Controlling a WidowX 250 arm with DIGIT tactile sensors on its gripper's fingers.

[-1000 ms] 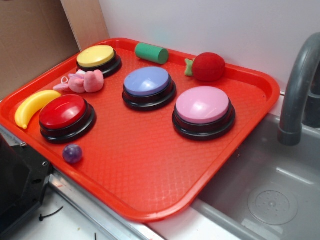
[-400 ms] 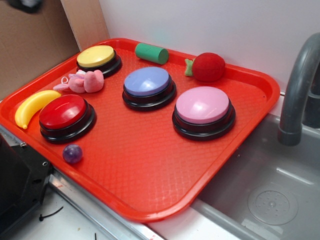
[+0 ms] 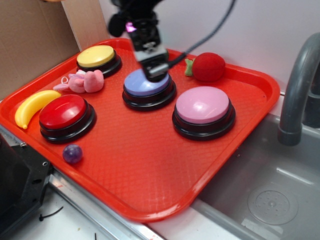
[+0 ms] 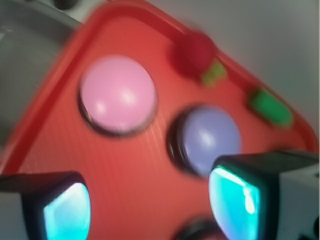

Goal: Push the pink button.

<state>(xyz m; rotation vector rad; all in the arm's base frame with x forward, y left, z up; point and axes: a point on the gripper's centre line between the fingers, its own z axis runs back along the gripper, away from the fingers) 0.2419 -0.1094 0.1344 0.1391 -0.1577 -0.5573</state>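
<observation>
The pink button (image 3: 202,104), a light-pink dome on a black base, sits on the right part of the red tray (image 3: 150,165). It also shows in the blurred wrist view (image 4: 118,94) at upper left. My gripper (image 3: 154,71) hangs above the blue-lavender button (image 3: 147,81), to the left of the pink button. In the wrist view the gripper (image 4: 150,202) is open and empty, its two teal pads wide apart over bare tray, with the blue-lavender button (image 4: 210,137) just ahead of the right pad.
On the tray are a yellow button (image 3: 96,56), a red button (image 3: 63,111), a yellow banana (image 3: 34,106), a pink plush toy (image 3: 85,81), a red plush strawberry (image 3: 207,66), a green cylinder (image 4: 270,107) and a small purple ball (image 3: 72,153). A grey faucet (image 3: 297,90) and sink (image 3: 265,195) lie to the right.
My arm has come into the exterior view from the upper left and now hangs over the blue-lavender button. Nothing on the tray has moved.
</observation>
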